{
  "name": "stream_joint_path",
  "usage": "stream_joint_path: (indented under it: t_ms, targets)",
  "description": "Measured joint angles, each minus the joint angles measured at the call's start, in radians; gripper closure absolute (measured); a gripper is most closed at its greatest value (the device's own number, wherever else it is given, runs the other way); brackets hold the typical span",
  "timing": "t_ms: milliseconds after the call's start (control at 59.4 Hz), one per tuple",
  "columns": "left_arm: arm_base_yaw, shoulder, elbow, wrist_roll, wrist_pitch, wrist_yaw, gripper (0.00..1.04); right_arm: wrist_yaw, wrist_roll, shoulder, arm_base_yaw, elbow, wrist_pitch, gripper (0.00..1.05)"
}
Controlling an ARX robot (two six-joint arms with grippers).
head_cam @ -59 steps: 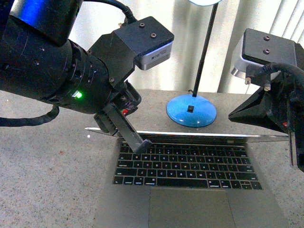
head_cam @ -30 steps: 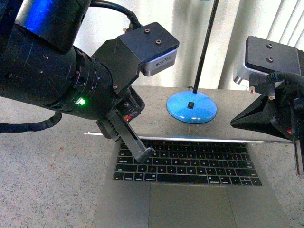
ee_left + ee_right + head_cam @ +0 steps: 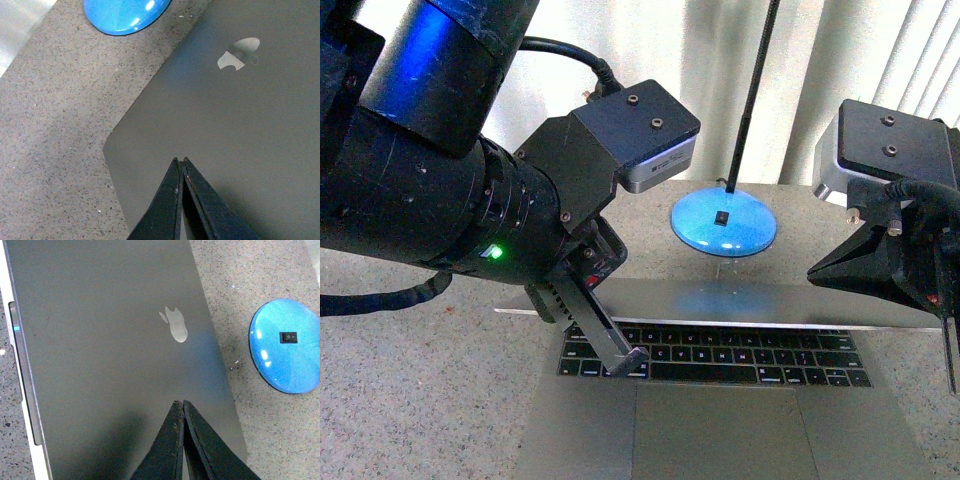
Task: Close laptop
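Observation:
The grey-silver laptop (image 3: 720,435) lies on the speckled table with its lid (image 3: 740,302) tilted far down over the black keys (image 3: 740,362); only the nearer key rows and the trackpad show. My left gripper (image 3: 632,362) is shut, its tip over the left keys in front of the lid's edge. In the left wrist view the shut gripper (image 3: 180,160) points at the lid's back near a corner, with the apple logo (image 3: 239,52) beyond. My right gripper (image 3: 950,385) is shut at the lid's right end. In the right wrist view it (image 3: 180,402) points at the lid below the logo (image 3: 175,325).
A blue round lamp base (image 3: 723,224) with a black stem (image 3: 755,90) stands just behind the laptop; it also shows in the left wrist view (image 3: 125,15) and the right wrist view (image 3: 287,345). Pale curtains hang at the back. The speckled tabletop (image 3: 410,380) extends left.
The lid has swung down toward the keyboard and now hides the far key rows. Both grippers have moved forward and down with it.

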Motion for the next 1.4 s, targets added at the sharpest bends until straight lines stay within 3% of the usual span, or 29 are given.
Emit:
stream_joint_path:
  t_ms: [1398]
  targets:
    - [-0.018,0.15,-0.15,-0.087,0.173,0.057,1.01,-0.004,-0.005,0.148,-0.008,-0.156,0.145,1.02]
